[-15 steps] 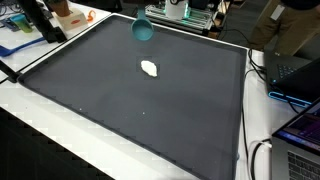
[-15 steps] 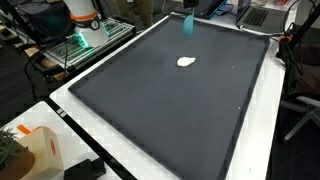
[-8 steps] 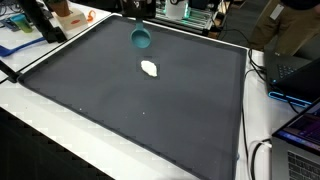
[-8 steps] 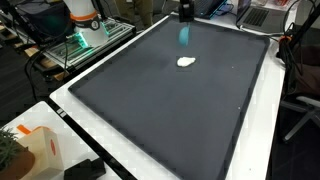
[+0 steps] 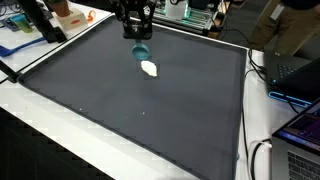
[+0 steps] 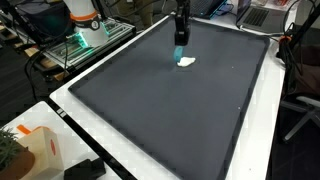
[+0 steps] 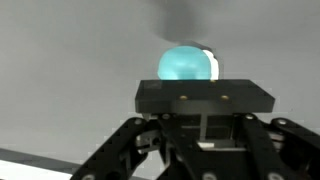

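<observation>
1. The hand (image 5: 137, 36) is closed on a teal cup (image 5: 141, 51). The cup hangs from the fingers, just under the black body of the hand.
2. In both exterior views the cup sits over the far part of the dark mat (image 5: 130, 115), well in from the near edge. In the exterior view with the green-lit equipment, the cup (image 6: 180, 46) shows below the hand (image 6: 180, 34).
3. A small white piece (image 5: 150, 68) lies flat on the mat, just on the near side of the cup. It also shows in an exterior view (image 6: 187, 62), close under the cup's lower end.
4. I cannot tell from these views whether cup and white piece touch. They look very close, and the cup appears to be clear of the mat.
5. In the wrist view the cup (image 7: 188, 64) takes up a small patch just beyond the fingers. A sliver of the white piece (image 7: 213, 63) peeks out at its right edge.
6. Judged from how things lie, picking up and carrying the cup is done. Setting it down and letting go of it are not done.
7. The white piece lies bare and untouched by the hand.
8. The mat covers most of the white table (image 5: 50, 115). A laptop (image 5: 295, 75) sits off the mat at the right.
</observation>
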### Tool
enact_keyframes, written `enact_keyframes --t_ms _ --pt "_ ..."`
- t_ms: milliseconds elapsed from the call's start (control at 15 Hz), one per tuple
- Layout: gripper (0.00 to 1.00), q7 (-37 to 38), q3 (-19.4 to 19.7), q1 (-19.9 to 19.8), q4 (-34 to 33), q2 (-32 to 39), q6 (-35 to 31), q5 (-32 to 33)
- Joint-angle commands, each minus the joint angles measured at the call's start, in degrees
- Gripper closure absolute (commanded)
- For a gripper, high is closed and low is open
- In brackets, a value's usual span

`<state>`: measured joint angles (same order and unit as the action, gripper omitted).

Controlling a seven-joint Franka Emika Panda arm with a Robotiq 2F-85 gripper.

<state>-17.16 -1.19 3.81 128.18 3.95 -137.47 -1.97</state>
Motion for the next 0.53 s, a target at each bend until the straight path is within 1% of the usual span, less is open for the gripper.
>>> enact_keyframes --t_ms 0,133,267,467 --pt "0.78 -1.6 -1.5 -0.4 0.0 0.5 1.0 -0.9" --pt "0.78 -1.8 -2.2 -0.2 0.3 0.6 1.7 -1.2" --pt "0.78 -2.6 -3.0 -0.1 0.8 0.7 0.4 -1.2" --pt "0.78 -2.4 -3.3 -0.2 0.4 1.6 -0.2 0.3"
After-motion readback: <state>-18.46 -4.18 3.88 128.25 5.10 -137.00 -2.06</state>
